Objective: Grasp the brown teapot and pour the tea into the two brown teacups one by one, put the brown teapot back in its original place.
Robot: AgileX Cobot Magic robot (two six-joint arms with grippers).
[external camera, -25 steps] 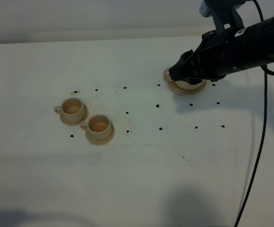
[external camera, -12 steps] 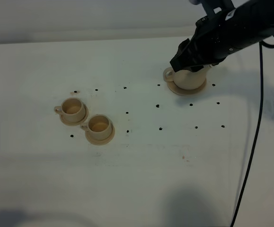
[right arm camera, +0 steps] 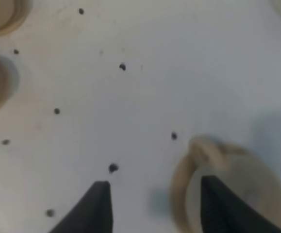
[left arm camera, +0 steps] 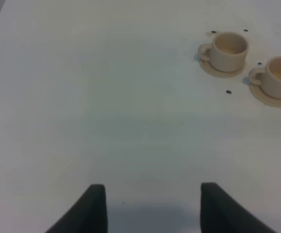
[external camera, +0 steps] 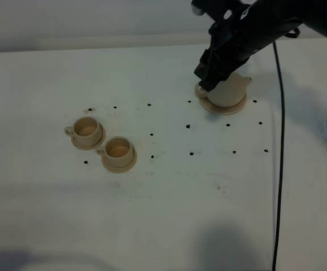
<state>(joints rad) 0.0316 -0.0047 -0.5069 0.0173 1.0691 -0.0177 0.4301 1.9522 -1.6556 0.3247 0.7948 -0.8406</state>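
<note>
- Right gripper [external camera: 204,80]: jaws part open, nothing between them; it hangs just over the handle side of the brown teapot [external camera: 231,93]
- The teapot stands upright on its wide saucer [external camera: 225,109] at the far right of the table [external camera: 163,214]. The left teacup [external camera: 87,130] and right teacup [external camera: 118,149] sit on their small saucers, well apart from it
- Left gripper [left arm camera: 152,194]: jaws part open as well, empty, over bare table short of the cups
- Risk 1: my right wrist view is blurred, so I cannot tell how the loop handle [right arm camera: 203,145] lies against my fingers. One finger seems to be over the pot body, and closing from here may pinch the wall instead of the handle
- Risk 2: an off-centre touch could shove the pot across or off the saucer, or tip it and spill tea
- Risk 3: the lid is hidden under my arm, and a low pass could knock it
- Risk 4: the cable [external camera: 278,169] hangs over the table on the right, and a wide swing may drag it
</note>
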